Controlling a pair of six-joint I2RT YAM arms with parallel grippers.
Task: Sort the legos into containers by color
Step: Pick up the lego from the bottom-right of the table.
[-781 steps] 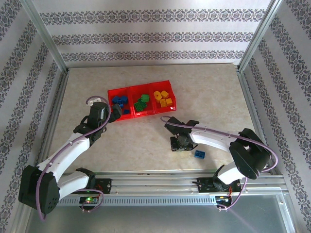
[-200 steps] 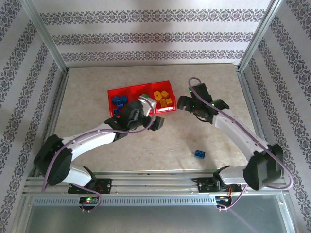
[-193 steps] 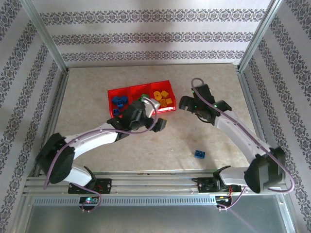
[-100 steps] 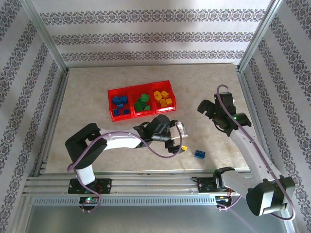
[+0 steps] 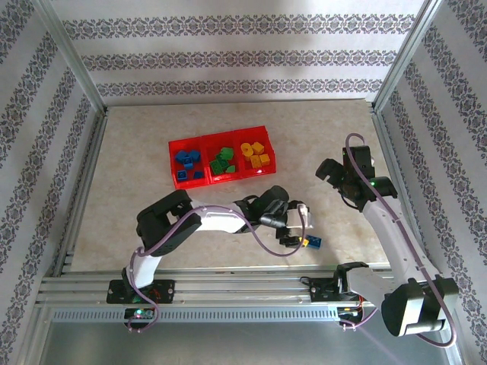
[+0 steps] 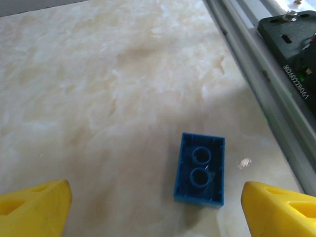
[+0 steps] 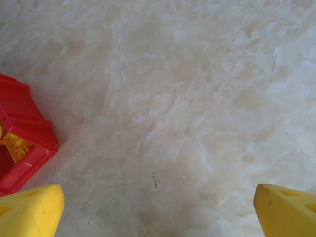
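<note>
Last stray is the small blue plastic studded brick (image 6: pixel 199 169). It's lying flat on the marbled beige table top (image 5: pixel 342 129) near the front edge, just beside the aluminium rail (image 6: pixel 256 89) and well apart from the long translucent red plastic tray (image 5: pixel 172 161). It's belly-up (I can see the hollow underside with two tubes), so the side walls are the only sensible thing to pinch.

That's why I've got the left gripper (image 6: pixel 155 211) right over it. Its yellow fingertips (image 6: pixel 34 205) stand wide apart, one either side of the brick, neither touching it, nothing held. In the wrist view the brick sits off-centre between them, so I reckon it wants a small sideways nudge before closing. Otherwise it'll get shoved rather than gripped.

Everything else looks sorted: blue bricks (image 5: pixel 187 158) in the tray's left compartment, green bricks (image 5: pixel 222 161) in the middle, yellow bricks (image 5: pixel 256 154) in the right. So this one should go in the left compartment, which is the left arm's side anyway.

The right gripper (image 5: pixel 331 172) hangs over bare table to the right of the tray, fingers spread wide and empty. Its wrist cam catches the tray's corner with a yellow piece inside. My guess is it's out there to keep clear of the left arm reaching across.
</note>
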